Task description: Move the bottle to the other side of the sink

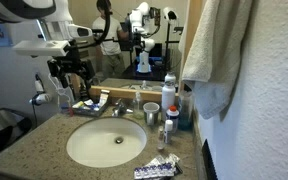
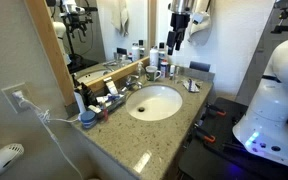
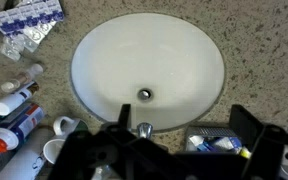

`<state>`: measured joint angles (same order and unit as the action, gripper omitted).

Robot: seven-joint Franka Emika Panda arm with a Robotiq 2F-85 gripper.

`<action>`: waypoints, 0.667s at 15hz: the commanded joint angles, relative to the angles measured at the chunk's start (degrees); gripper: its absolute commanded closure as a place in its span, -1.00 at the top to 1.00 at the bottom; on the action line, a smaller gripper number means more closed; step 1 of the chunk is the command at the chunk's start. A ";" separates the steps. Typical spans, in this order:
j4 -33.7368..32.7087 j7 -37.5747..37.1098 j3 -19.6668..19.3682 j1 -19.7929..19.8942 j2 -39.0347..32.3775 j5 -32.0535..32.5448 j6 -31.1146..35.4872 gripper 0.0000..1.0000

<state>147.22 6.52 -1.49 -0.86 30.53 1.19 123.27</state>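
Beside the sink [image 1: 119, 142], on the side where the towel [image 1: 214, 50] hangs, your bottle stands somewhere in a cluster of at least three bottles [image 1: 170, 100] and one white cup [image 1: 151, 112]; you cannot tell which it is. One heap of blister packs [image 1: 156, 168] lies at the counter's [image 1: 29, 148] front edge. One chrome faucet [image 1: 119, 108] rises behind the basin, and small toiletries [image 1: 87, 101] crowd the opposite side. Your arm hangs high over the faucet, the gripper [image 3: 169, 140] pointing down, jaws spread wide and empty.

The tool [image 2: 175, 44] hangs pointing down, jaws spread, empty.
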 commanded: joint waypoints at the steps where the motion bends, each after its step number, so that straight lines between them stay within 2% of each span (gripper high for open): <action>1: -0.10 -0.03 -0.01 -0.03 0.00 0.01 -0.15 1.00; 7: -0.10 -0.03 -0.01 -0.03 0.00 0.01 -0.15 1.00; 10: -1.97 -1.31 -1.94 2.13 -4.60 -0.06 2.69 1.00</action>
<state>147.17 6.17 -1.89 -0.57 29.97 1.17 123.38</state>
